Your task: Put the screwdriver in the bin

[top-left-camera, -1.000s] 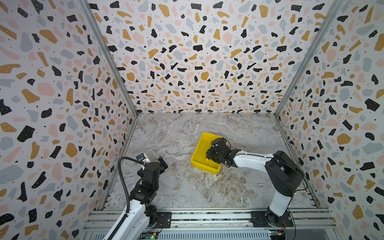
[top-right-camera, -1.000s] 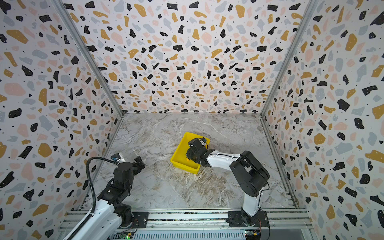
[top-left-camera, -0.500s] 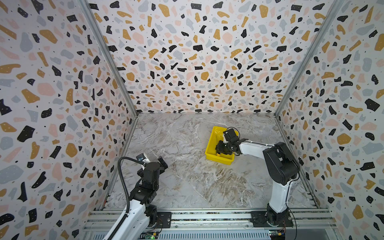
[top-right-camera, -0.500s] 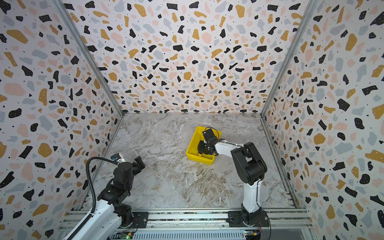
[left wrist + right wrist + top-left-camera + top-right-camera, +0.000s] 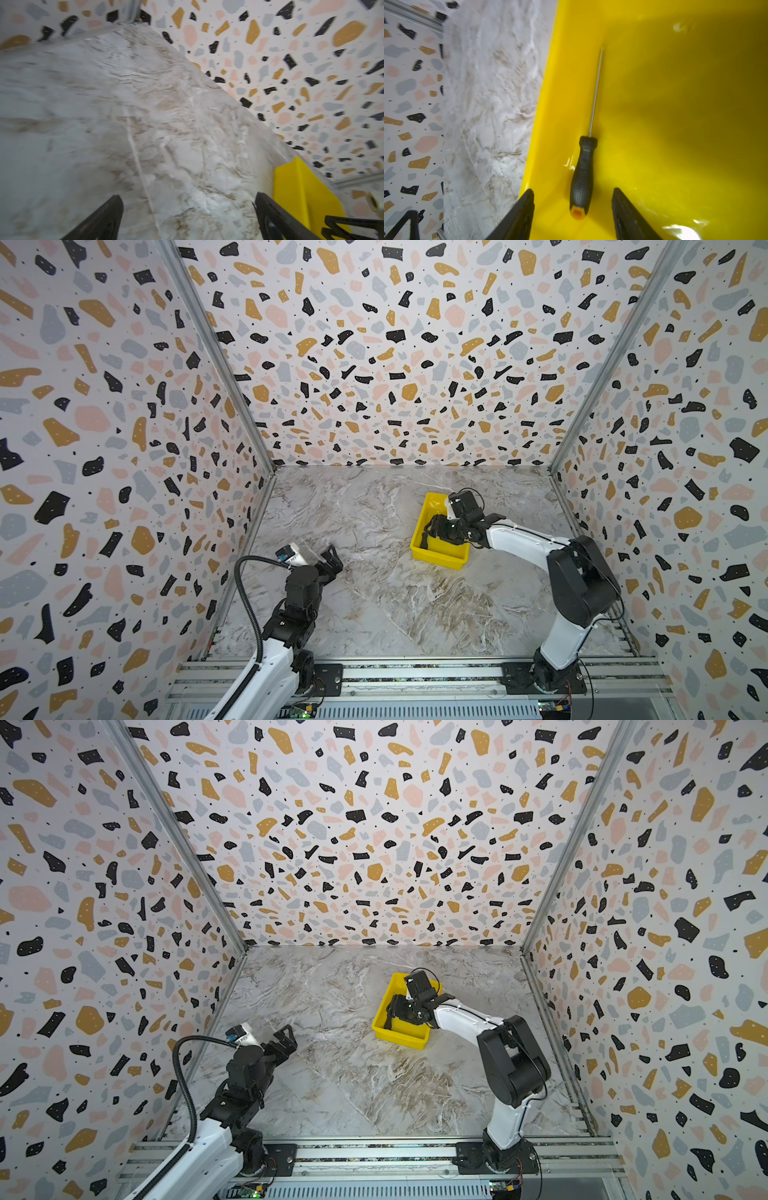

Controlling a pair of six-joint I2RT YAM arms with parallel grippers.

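Finds the screwdriver [image 5: 586,149] flat on the glossy floor of the bin [image 5: 675,104], close along one side wall, thin silver shaft pointing away from the right wrist camera, black handle with its orange end nearest the lens. Shows the right gripper [image 5: 573,189] over that handle, jaws parted wider than the handle, one black finger on each side with yellow floor visible in both gaps, so clamped on nothing. Cannot tell the height of the fingertips above the handle from this view

In both top views, places the bin [image 5: 438,553] [image 5: 401,1033] on the marble table [image 5: 374,593], right of the middle and toward the back, turned slightly askew to the table edges. Puts the right gripper [image 5: 432,531] [image 5: 395,1013] down inside the bin toward its left wall, white forearm reaching in over the right rim. Shows the screwdriver handle there beside the black gripper body

Sets the left gripper [image 5: 330,558] [image 5: 284,1038] well apart from the bin, above bare table near the left terrazzo wall, jaws spread wide and empty. Confirms the same through the left wrist camera: left gripper [image 5: 188,195] wide open over blurred marble, with a yellow corner of the bin [image 5: 295,187] showing just behind one finger
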